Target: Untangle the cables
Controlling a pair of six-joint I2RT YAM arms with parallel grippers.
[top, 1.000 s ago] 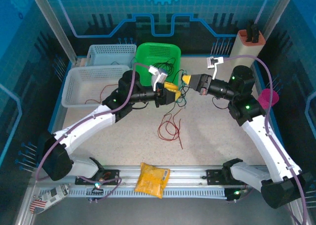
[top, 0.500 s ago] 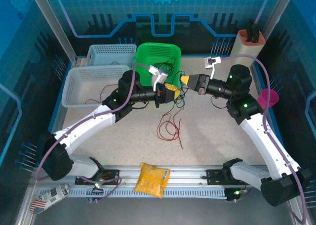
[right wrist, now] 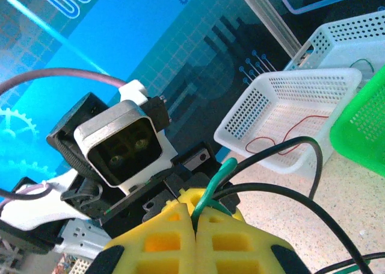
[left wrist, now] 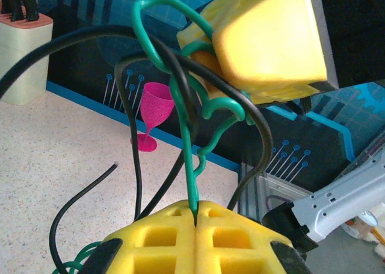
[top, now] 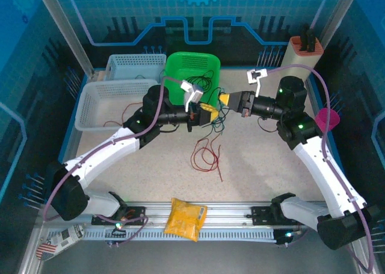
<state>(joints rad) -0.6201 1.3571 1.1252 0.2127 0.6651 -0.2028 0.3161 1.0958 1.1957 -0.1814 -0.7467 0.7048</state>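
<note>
Bottom middle of the left wrist view: left gripper point(left wrist: 197, 217), yellow tips pressed tight together, pinching the green cable point(left wrist: 189, 159) right in the seam. Up from there, a green curl around a black cable point(left wrist: 137, 177), in a tangle just under the other yellow tip at the upper right. Pink cup point(left wrist: 153, 108) on the table behind, left of middle.

Bottom middle of the right wrist view: right gripper point(right wrist: 194, 226), clamped tight too, with the green cable point(right wrist: 217, 182) squeezed between its tips. Black cable point(right wrist: 301, 140) looping off to the right.

Middle of the top view: both grippers nearly nose to nose, just in front of the green basket point(top: 192, 69), the little knot between them and off the table. Below them, a loose red cable point(top: 203, 156) flat on the table. More red cable in the white basket point(top: 90, 105) at the left.
</note>
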